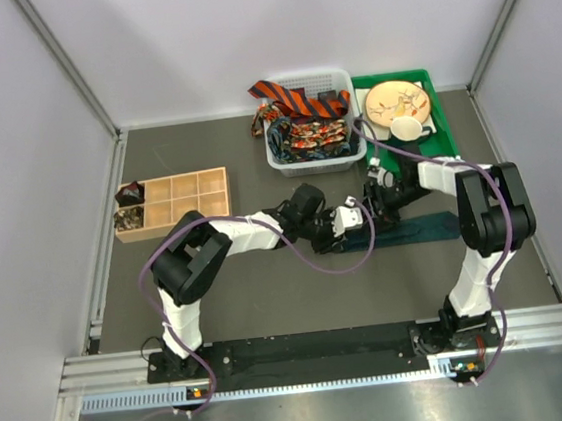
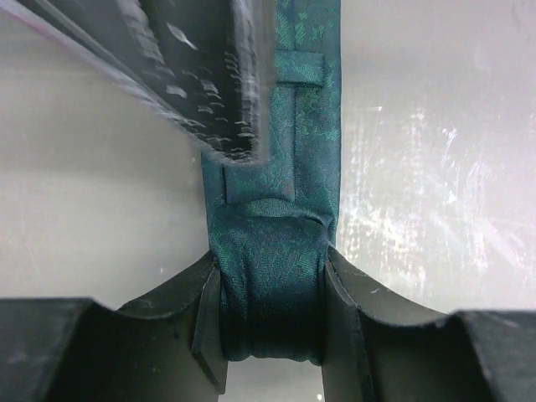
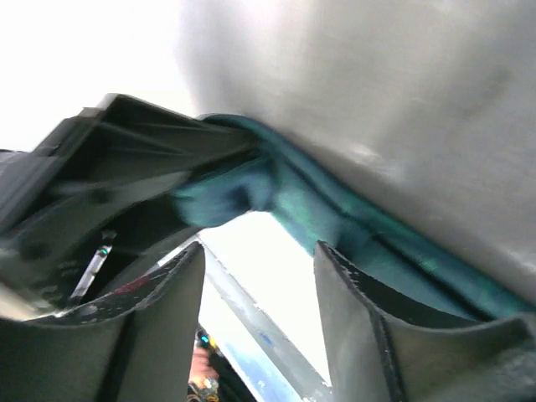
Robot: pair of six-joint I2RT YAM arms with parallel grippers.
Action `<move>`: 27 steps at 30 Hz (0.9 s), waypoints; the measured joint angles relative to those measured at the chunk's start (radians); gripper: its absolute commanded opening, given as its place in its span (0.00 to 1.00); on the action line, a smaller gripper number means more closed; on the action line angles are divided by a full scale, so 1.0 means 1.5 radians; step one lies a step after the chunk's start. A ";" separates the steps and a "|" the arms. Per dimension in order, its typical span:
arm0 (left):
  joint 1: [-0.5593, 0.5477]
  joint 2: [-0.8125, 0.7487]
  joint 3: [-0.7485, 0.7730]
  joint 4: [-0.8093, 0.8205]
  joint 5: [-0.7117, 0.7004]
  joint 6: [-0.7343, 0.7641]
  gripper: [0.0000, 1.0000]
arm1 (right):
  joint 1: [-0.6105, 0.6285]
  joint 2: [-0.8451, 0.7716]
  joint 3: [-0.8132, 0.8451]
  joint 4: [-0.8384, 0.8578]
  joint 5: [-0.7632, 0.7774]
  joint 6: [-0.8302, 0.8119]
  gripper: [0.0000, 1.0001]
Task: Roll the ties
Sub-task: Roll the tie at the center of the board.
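Observation:
The dark teal tie point(image 1: 426, 227) lies flat on the table, running right from the two grippers. My left gripper point(image 1: 365, 222) is shut on the rolled end of this tie; in the left wrist view the roll point(image 2: 272, 251) sits squeezed in the left gripper point(image 2: 272, 289), and the unrolled strip point(image 2: 306, 142) runs away from it. My right gripper point(image 1: 381, 203) is right beside the roll, tilted steeply. In the right wrist view the right gripper point(image 3: 258, 255) is open with nothing between its fingers, and the teal tie point(image 3: 335, 222) lies just beyond them, along the right finger point(image 3: 368, 327).
A white basket point(image 1: 286, 158) at the back holds the orange-and-black striped tie point(image 1: 294, 98) and the dark red-patterned ties point(image 1: 316, 136). A green tray point(image 1: 443, 123) with a plate and cup stands to its right. A wooden compartment box point(image 1: 184, 200) stands at the left.

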 measured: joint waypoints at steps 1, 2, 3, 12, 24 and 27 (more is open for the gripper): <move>-0.001 0.000 0.008 -0.019 -0.007 0.003 0.20 | -0.002 -0.006 -0.001 0.005 -0.010 0.005 0.56; -0.002 0.000 0.017 -0.036 -0.013 0.005 0.21 | -0.003 -0.014 -0.006 0.017 -0.025 0.013 0.56; -0.005 0.000 0.024 -0.052 -0.021 0.008 0.23 | -0.003 -0.023 -0.012 0.031 -0.038 0.025 0.56; -0.021 0.006 0.063 -0.124 -0.064 0.017 0.26 | 0.041 -0.033 -0.063 0.160 -0.083 0.140 0.50; -0.020 0.014 0.083 -0.155 -0.066 0.012 0.27 | 0.089 -0.018 -0.087 0.234 -0.067 0.187 0.22; -0.020 0.015 0.084 -0.155 -0.065 0.012 0.29 | 0.087 -0.014 -0.094 0.247 -0.066 0.194 0.00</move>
